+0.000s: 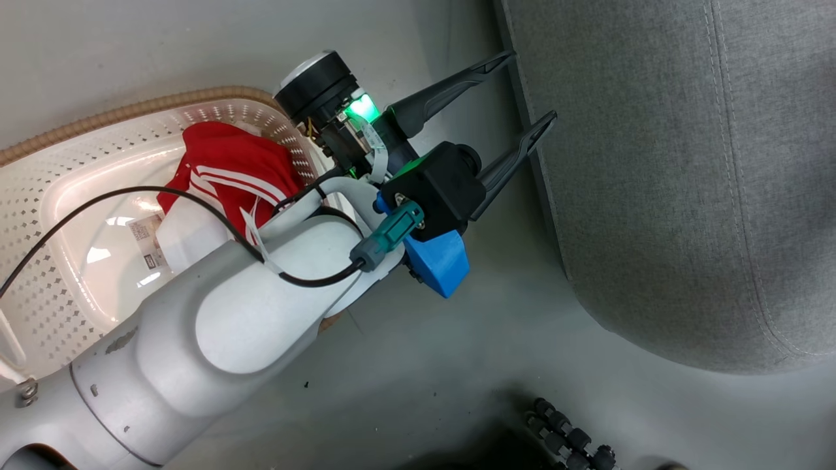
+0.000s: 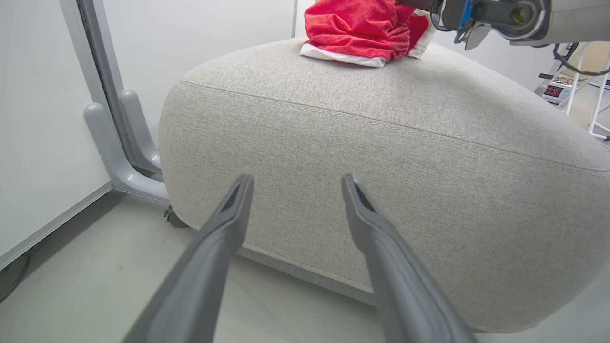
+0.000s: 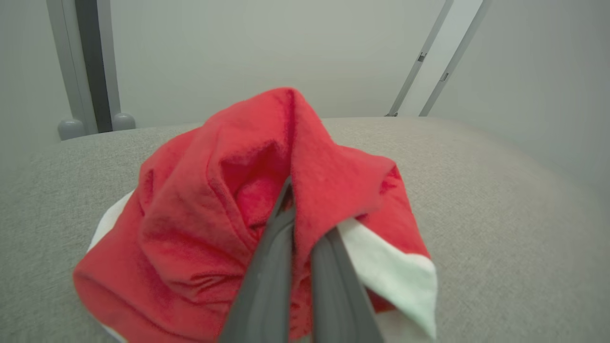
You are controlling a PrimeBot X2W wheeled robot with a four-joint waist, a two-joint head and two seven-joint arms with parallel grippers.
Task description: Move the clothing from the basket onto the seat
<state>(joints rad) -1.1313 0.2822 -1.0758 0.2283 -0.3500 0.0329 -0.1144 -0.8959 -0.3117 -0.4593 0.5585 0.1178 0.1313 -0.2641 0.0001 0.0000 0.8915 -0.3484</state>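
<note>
The cream basket (image 1: 39, 274) sits at the left of the head view, holding red shorts (image 1: 228, 170) with white stripes. My left gripper (image 1: 531, 86) hovers open and empty between the basket and the grey seat (image 1: 686, 163), its fingers pointing at the seat's side (image 2: 381, 143). In the left wrist view its two fingers (image 2: 296, 178) stand well apart over the floor. A red top (image 2: 357, 26) with white trim lies bunched on top of the seat. My right gripper (image 3: 290, 190) is shut on a raised fold of this top (image 3: 200, 228), which rests on the seat (image 3: 500, 190).
A grey metal post with a curved foot (image 2: 119, 157) stands against the white wall left of the seat. A black cable (image 1: 98, 202) loops over the basket. My dark base (image 1: 568, 437) shows at the bottom of the head view. Bare floor lies between basket and seat.
</note>
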